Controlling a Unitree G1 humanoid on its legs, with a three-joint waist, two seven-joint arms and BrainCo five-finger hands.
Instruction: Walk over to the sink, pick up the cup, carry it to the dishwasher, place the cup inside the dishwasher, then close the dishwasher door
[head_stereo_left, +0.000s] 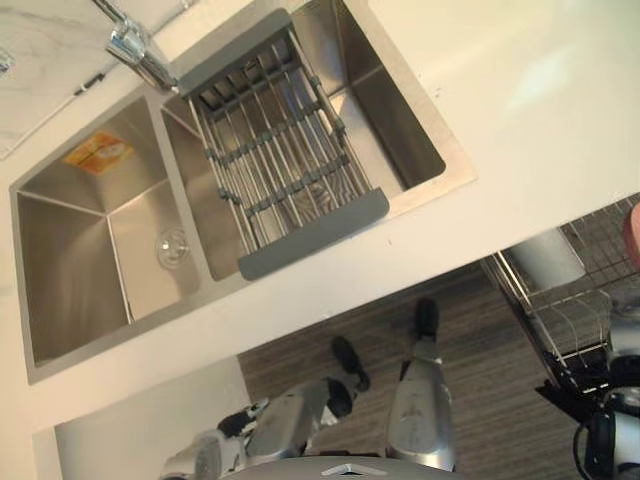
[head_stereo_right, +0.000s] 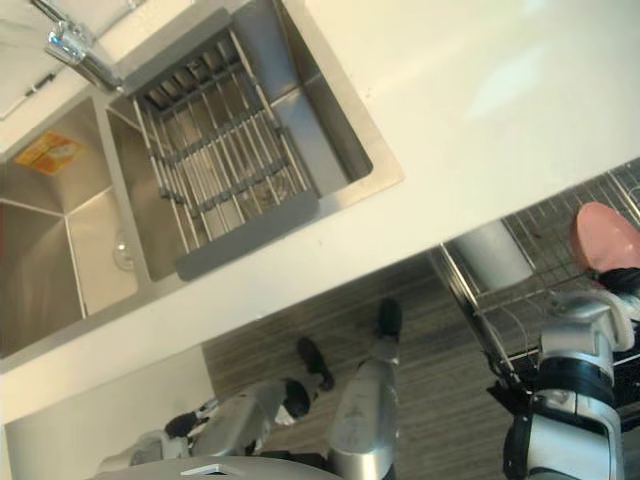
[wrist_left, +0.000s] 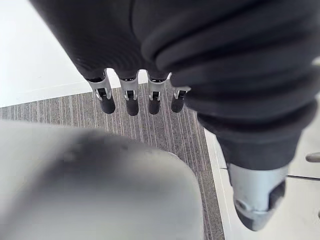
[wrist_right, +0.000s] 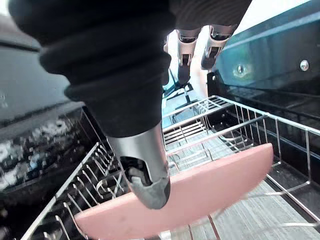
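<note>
Cup (head_stereo_right: 490, 255) seen lying in dishwasher rack (head_stereo_right: 545, 235), near pink plate (wrist_right: 200, 192). Right hand (wrist_right: 145, 172) positioned above rack, fingers relaxed, empty. Left hand (wrist_left: 131, 102) slack, empty

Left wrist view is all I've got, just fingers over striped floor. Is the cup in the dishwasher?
Observer: Yes. A white cup sits in the dishwasher rack, on the robot's right.
Operator: Is the right hand holding anything?
Observer: No. The right hand hangs over the rack, its fingers relaxed and holding nothing.
Operator: Anything else in that rack?
Observer: A pink plate stands in it, close by the hand's thumb.
</note>
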